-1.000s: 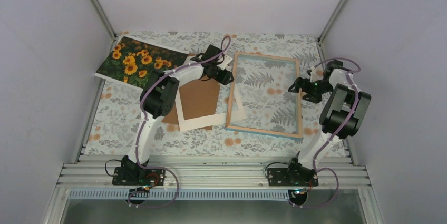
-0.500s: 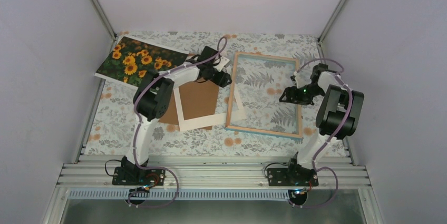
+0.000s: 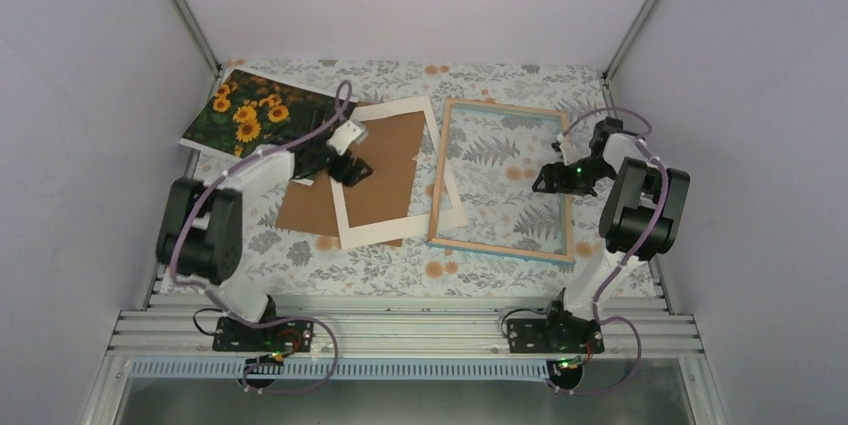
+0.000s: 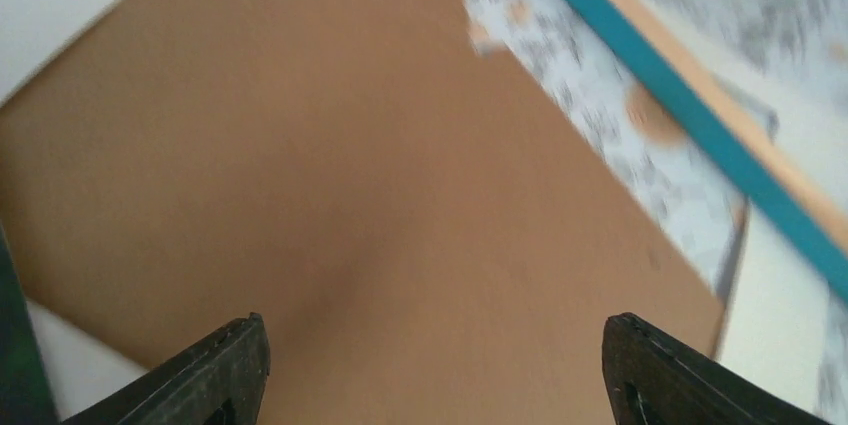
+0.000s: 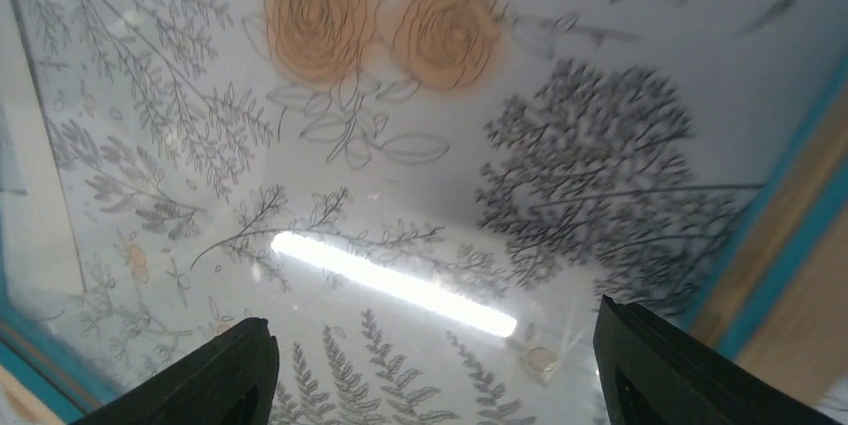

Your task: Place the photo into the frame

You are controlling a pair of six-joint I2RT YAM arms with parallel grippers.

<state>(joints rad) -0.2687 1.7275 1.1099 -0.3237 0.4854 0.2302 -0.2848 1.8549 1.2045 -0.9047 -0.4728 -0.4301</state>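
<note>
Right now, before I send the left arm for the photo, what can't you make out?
Photo: near right corner hidden under the left arm in the top view; the left wrist view shows only a dark sliver at its edge.
Backing board: blurred in the left wrist view.
Frame: right wrist view cuts off most of its rim.
Mat: over or under the frame's left rail, too small in the top view.

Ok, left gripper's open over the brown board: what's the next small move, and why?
Probably move the left gripper to the photo: its jaws stand open and empty above the brown board, and the photo lies face up outside the frame.
</note>
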